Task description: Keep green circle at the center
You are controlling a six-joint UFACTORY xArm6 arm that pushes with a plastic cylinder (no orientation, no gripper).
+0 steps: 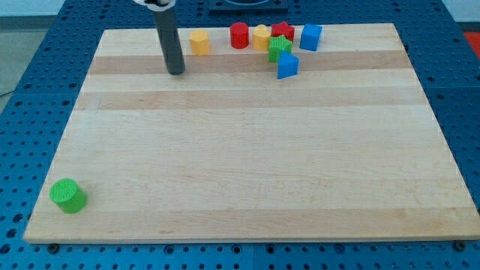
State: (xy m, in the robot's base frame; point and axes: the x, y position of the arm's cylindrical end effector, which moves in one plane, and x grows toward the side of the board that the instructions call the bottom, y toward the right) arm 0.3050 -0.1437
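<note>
Pale wooden board (247, 150) – blue pegboard bench (30, 45), green circle (68, 195) bottom-left

A single camera looks down at a slant from in front of and above the table (247, 150), far enough back to show all four edges. The far edge sits at the view's top, the near edge at the bottom.

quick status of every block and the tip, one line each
green circle: upright, alone at the view's bottom left corner, far from centre
my tip: on the board near the view's top, touching nothing
yellow block: alone, right of the tip
red cylinder, second yellow block, red block, green block, blue cube, blue block: clustered at top edge
</note>
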